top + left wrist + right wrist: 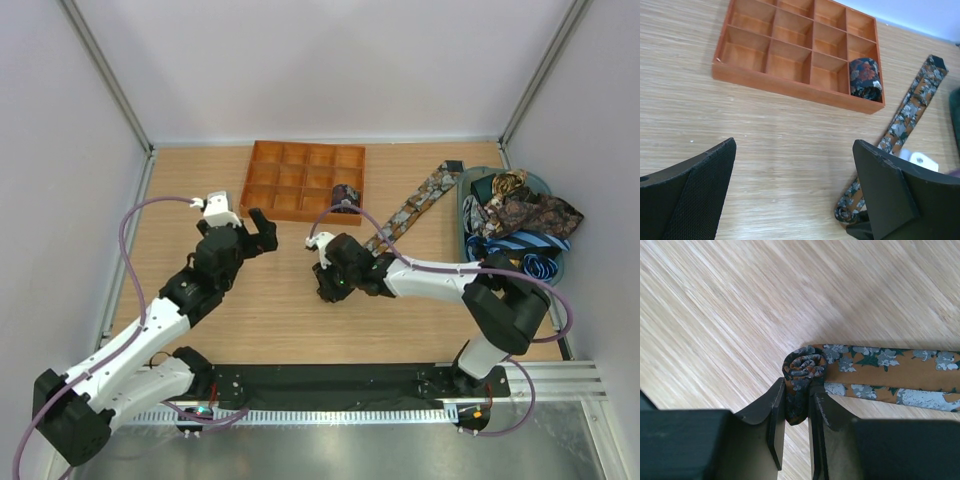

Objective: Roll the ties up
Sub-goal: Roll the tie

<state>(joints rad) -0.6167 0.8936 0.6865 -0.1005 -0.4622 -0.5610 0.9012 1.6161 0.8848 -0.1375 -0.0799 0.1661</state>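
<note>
A brown floral tie (415, 208) lies flat, slanting across the table. Its near end is wound into a small coil (804, 369). My right gripper (797, 392) is shut on that coil, low over the table; it also shows in the top view (335, 285). My left gripper (262, 228) is open and empty above bare wood, left of the coil (845, 214). One rolled dark paisley tie (345, 196) sits in the front right compartment of the orange tray (268, 150); it also shows in the left wrist view (865, 77).
A teal bin (466, 195) at the right holds a heap of loose paisley ties (528, 210) and blue striped ties (520, 250). The tray's other compartments (785, 55) hold nothing. White walls enclose the table.
</note>
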